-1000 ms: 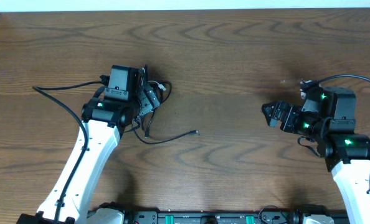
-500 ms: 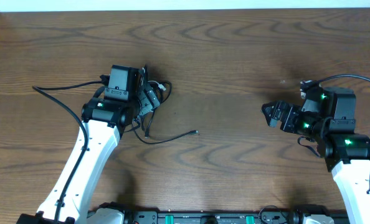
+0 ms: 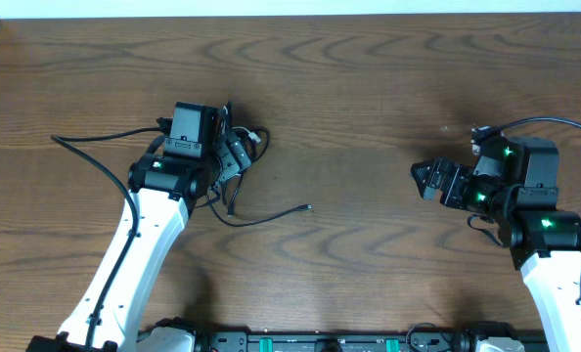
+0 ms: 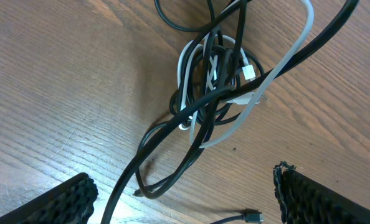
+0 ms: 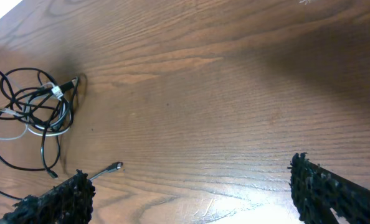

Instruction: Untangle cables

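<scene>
Wooden table [image 3: 369, 88] seen from above, two white arms [image 3: 139, 254] reaching in from the near edge.

Knot of cables [image 4: 216, 93] left of centre, about midway between the far and near edges, well apart from the left edge. Mostly hidden in the overhead view under the left gripper [image 3: 230, 156], with only a white plug end and a few black loops peeking out beside it.

Clearer from the left wrist: black cords looped through and around one white cord [image 4: 309, 18], packed too tight at the middle to trace which strand crosses over which. Several strands cut off at the top of that view. One loose black strand trailing to the right, ending in a small plug [image 3: 307, 207] alone on bare wood.

Left fingers [image 4: 60, 199] spread wide above the knot, touching none of it as far as can be made out.

Right of centre, the right gripper [image 3: 423, 179], well apart from the knot and pointing toward it. Fingers there likewise spread wide and holding nothing, with only their dark tips in view at the bottom corners of the right wrist picture.

Broad open wood between the two grippers and along the far edge.
</scene>
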